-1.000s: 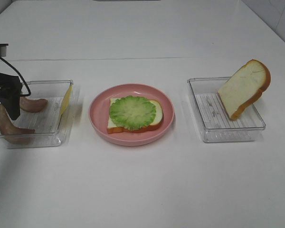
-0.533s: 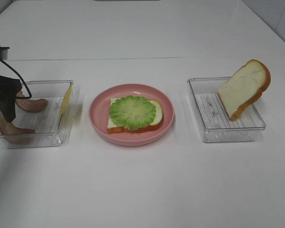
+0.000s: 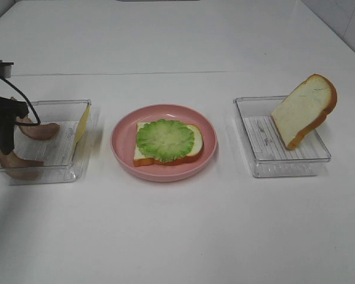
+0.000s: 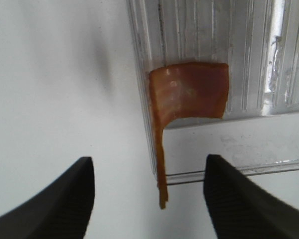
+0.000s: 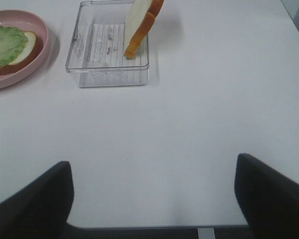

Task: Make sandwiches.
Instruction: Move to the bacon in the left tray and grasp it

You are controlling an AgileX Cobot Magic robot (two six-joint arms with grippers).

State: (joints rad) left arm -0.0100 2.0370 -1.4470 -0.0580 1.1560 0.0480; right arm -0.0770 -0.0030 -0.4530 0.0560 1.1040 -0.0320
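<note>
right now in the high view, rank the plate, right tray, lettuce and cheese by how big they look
1. plate and right tray: about alike, not ranked
2. lettuce
3. cheese, standing on edge, only a thin sliver showing

Ext high, wide; wrists down; R shares plate (image 3: 208,131)

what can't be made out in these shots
- Exterior high: the left claw covers parts of both bacon strips; contact unclear.
- Exterior high: cheese square stands edge-on, face hidden.
- Exterior high: lettuce covers most of the bottom bread slice.
- Right wrist: right claw cut off by the bottom edge; absent from exterior high.
</note>
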